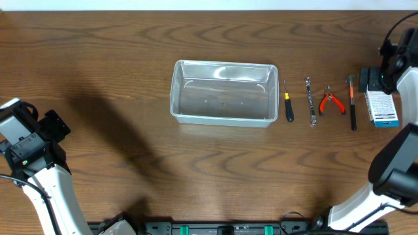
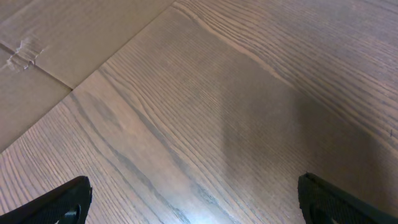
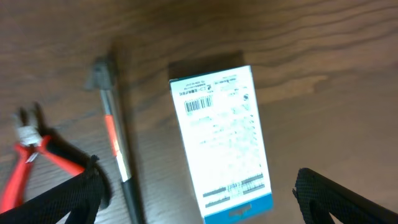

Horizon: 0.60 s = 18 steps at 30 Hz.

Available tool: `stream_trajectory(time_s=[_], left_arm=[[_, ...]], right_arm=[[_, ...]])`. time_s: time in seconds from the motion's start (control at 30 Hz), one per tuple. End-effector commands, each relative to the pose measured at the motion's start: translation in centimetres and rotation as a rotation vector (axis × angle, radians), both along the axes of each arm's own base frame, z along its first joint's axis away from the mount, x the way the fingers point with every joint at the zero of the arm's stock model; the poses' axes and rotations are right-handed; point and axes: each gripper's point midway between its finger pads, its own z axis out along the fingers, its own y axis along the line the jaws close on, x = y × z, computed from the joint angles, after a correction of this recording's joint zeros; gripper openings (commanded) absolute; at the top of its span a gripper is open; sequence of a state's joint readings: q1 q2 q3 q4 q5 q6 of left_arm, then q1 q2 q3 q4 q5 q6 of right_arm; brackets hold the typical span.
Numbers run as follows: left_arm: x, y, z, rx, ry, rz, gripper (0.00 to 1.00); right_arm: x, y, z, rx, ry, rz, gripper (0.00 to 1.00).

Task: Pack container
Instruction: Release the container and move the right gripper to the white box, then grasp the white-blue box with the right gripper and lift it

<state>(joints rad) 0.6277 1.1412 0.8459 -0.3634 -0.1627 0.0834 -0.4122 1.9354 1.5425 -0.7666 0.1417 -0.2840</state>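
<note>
Right gripper [image 3: 200, 203]: fingers spread wide, holding nothing, above white box [image 3: 221, 140]; hammer [image 3: 112, 140] and red pliers [image 3: 30, 163] just beside it. Left gripper [image 2: 194, 203]: spread wide, over table [image 2: 186, 93]. Container [image 1: 224, 93]: between both grippers, well apart from each.

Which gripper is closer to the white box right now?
Right. The right gripper hangs directly above the white box; the left gripper is over bare table, far across from it.
</note>
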Motion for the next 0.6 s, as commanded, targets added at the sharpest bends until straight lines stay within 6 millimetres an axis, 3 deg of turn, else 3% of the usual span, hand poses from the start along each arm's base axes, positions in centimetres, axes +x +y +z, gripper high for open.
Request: stream_trajectory(time_s=[0.0,0.3,0.57], left_arm=[[0.1,0.1,0.2,0.003,0.002,-0.006,0.98],[0.1,0.1,0.2,0.003,0.002,-0.006,0.98],[0.1,0.1,0.2,0.003,0.002,-0.006,0.98]], right_arm=[[-0.5,-1.6,-2.3,0.032,0.032,0.052,0.99],[-1.8,-4.3,-5.4,0.035,0.094,0.072,0.99],[-1.4,-3.3,-9.2,0.117,0.117,0.105,0.99]])
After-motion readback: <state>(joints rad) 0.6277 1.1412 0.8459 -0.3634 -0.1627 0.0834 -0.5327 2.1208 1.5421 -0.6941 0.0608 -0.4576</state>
